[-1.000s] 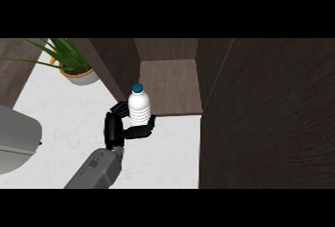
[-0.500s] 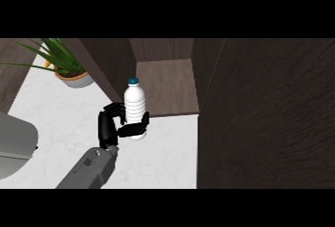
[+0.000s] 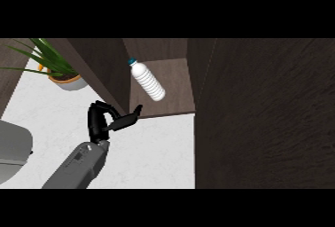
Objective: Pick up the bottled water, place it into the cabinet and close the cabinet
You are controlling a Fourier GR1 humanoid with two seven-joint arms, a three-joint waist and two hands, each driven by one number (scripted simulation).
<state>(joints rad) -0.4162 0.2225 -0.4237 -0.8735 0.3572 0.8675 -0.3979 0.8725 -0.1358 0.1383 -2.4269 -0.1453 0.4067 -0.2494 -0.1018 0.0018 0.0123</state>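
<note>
well, the bottled water (image 3: 148, 83) sits inside the cabinet (image 3: 262, 111) now, on its wooden shelf (image 3: 170, 104), leaning with its blue cap toward the back left corner and its base toward the front edge, so its long axis runs slantwise rather than upright. the one hand (image 3: 108, 119) i can see, which i take for the left, is just outside the shelf's front left corner, below and to the left of the bottle and apart from it, fingers spread and relaxed, holding nothing. the right hand doesn't show at all. the placing looks done to me, so closing is what's left; the broad dark panel on the right is, i'd guess, the open door. white counter (image 3: 150, 155) lies open in front of the shelf, with room to swing. a potted plant (image 3: 59, 71) stands at the counter's far left, and a grey appliance (image 3: 13, 150) at its left edge
</note>
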